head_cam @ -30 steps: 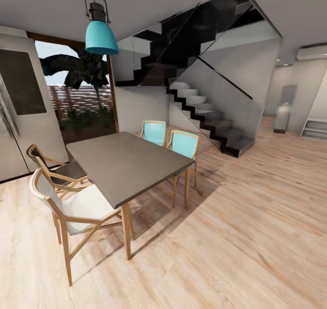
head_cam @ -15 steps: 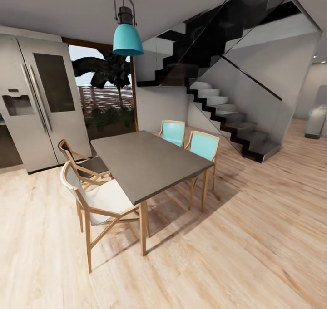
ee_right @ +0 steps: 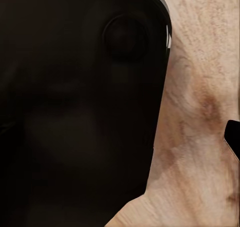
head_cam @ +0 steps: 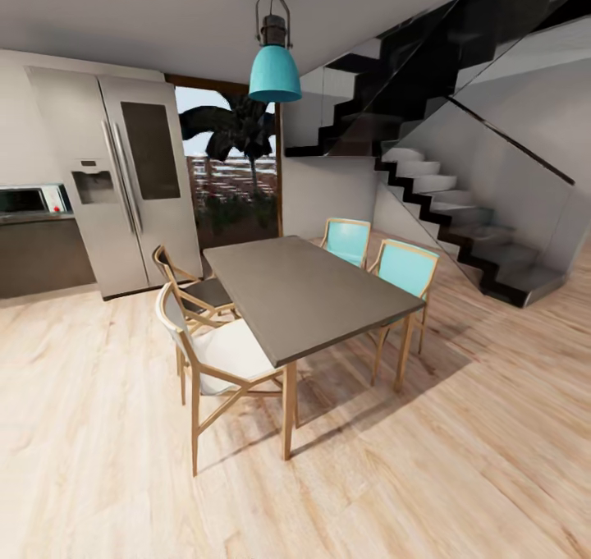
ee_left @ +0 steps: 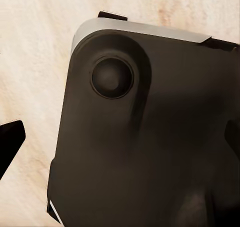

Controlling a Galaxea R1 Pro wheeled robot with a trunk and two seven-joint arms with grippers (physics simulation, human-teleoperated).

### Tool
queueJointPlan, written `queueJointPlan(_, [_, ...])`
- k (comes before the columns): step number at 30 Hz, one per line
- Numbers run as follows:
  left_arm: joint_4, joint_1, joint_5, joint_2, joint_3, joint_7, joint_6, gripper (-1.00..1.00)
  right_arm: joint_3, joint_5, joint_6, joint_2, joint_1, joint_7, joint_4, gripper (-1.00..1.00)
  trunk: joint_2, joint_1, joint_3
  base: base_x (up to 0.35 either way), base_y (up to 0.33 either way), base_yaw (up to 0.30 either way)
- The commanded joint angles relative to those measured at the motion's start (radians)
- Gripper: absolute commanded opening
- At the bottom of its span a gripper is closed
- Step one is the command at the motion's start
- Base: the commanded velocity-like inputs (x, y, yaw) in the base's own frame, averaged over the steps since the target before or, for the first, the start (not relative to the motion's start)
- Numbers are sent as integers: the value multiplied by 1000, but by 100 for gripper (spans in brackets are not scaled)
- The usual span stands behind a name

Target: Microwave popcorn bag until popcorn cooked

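Far off at the left edge of the head view, the pale microwave [head_cam: 29, 199] with its dark door stands on the grey countertop [head_cam: 37, 217] over dark cabinet fronts. The popcorn bag is out of view. In the left wrist view, my left gripper [ee_left: 120, 142] hangs over the robot's dark base and the wooden floor, its black fingertips [ee_left: 10, 139] wide apart at the picture's edges. My right gripper [ee_right: 120, 137] also points down at the base. One of its fingertips [ee_right: 232, 137] shows at the edge and nothing is held.
A grey dining table [head_cam: 308, 296] with several wooden chairs [head_cam: 217, 354] stands in the middle of the room. A steel double-door fridge [head_cam: 123, 181] stands beside the countertop. A teal lamp [head_cam: 275, 71] hangs above, and a staircase [head_cam: 468, 214] rises at the right. Wooden floor [head_cam: 90, 428] spreads at the left.
The camera has turned to the left, so the whole picture slid right. The fridge, then the countertop and microwave, came into view at the left.
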Motion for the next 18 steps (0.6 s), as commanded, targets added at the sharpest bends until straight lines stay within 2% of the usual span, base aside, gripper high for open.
queueJointPlan(1, [0,0,6,0,1,-1,-2,100,5,5,-3,0,0,-1,0,100,0,0,-1,0,0,281])
queueJointPlan(18, [0,0,6,0,1,-1,-2,100,5,5,-3,0,0,-1,0,100,0,0,-1,0,0,281])
